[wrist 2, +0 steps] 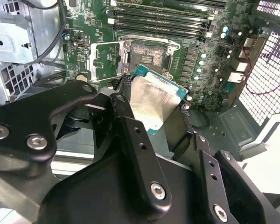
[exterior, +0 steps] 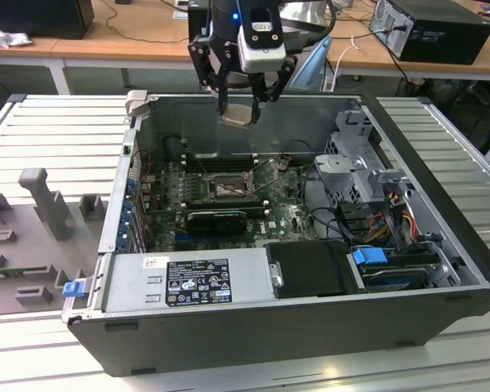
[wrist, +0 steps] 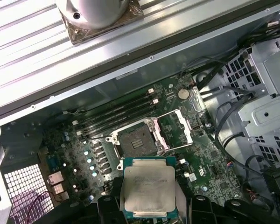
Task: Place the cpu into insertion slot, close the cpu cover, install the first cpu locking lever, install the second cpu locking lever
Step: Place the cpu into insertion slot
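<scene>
Showing a silvery-grey, slightly smudged metal top with a thin teal-green border, the cpu (wrist: 149, 189) is seen in the first wrist view as a small flat square chip. It is pinched at two opposite edges by the black fingers (wrist 2: 127, 122) of the gripper (exterior: 240, 108), which are pressed in on it. In the exterior view the chip is found at the upper middle of the frame, held in the air in front of the rear wall of the open computer case (exterior: 310, 327), well apart from the board. The insertion slot (wrist: 137, 142) is seen uncovered, a dark square in a metal surround. The cpu cover (wrist: 176, 127) is swung open and lies just beside the slot. Green motherboard (wrist: 214, 182) is spread around both.
</scene>
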`<action>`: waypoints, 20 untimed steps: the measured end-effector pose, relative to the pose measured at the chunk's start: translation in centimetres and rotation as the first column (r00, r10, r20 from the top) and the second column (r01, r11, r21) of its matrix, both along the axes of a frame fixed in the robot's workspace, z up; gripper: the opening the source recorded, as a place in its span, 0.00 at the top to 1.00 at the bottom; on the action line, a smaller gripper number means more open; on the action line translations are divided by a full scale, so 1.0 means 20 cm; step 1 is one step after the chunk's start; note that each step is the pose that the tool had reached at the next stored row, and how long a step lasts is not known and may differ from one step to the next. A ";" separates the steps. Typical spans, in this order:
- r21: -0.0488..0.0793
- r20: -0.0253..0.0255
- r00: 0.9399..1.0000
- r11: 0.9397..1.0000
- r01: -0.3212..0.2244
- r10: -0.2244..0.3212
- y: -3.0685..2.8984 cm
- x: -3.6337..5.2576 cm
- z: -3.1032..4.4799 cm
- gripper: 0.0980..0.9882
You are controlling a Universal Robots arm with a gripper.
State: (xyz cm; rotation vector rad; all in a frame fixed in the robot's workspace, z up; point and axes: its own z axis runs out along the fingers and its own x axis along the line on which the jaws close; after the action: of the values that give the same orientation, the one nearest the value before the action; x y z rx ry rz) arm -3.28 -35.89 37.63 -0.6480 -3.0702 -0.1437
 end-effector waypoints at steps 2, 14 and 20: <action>0.000 0.000 1.000 1.000 0.008 -0.008 0.000 0.000 0.000 0.52; -0.001 0.000 0.987 0.987 0.160 -0.160 0.000 0.000 -0.002 0.52; -0.001 0.000 0.977 0.977 0.215 -0.215 0.000 0.000 -0.002 0.52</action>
State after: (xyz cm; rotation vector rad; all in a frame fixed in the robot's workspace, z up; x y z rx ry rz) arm -3.28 -35.89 37.59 -0.9799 -2.9915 -0.1423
